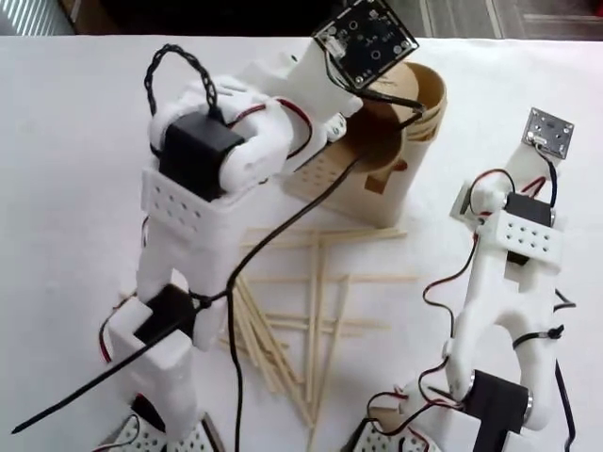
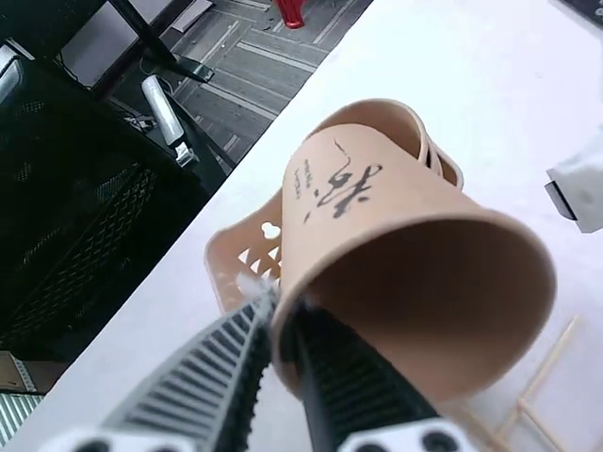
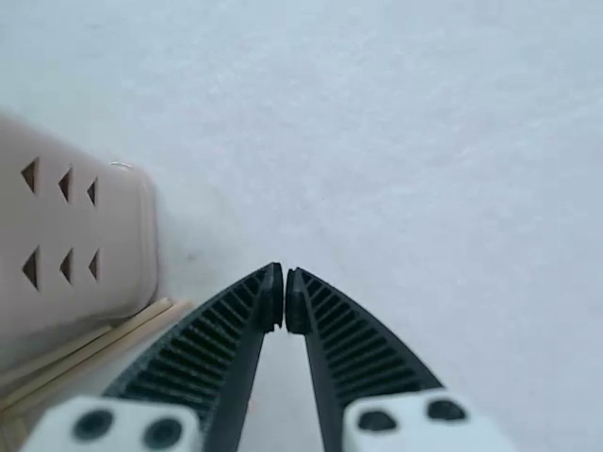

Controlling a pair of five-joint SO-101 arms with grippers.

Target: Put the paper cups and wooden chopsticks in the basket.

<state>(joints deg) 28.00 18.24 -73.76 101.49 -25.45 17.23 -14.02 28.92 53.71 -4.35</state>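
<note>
The left gripper (image 2: 279,303) is pinching the rim of a paper cup (image 2: 424,282), which is tilted over the basket (image 2: 243,259) toward the far edge of the table (image 1: 75,141). Other cups (image 1: 426,105) stand in the basket. The chopsticks (image 1: 311,311) lie scattered on the table between the arms, just before the basket. The right gripper (image 3: 285,299) is pressed together, holding nothing, over the table beside the basket.

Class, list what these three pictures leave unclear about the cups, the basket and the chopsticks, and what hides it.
1. Inside of the basket: high view, the left arm and paper cup cover it.
2. How many cups are nested: left wrist view, the rims overlap behind the front cup.
3. Number of chopsticks: high view, some run under the left arm.
</note>
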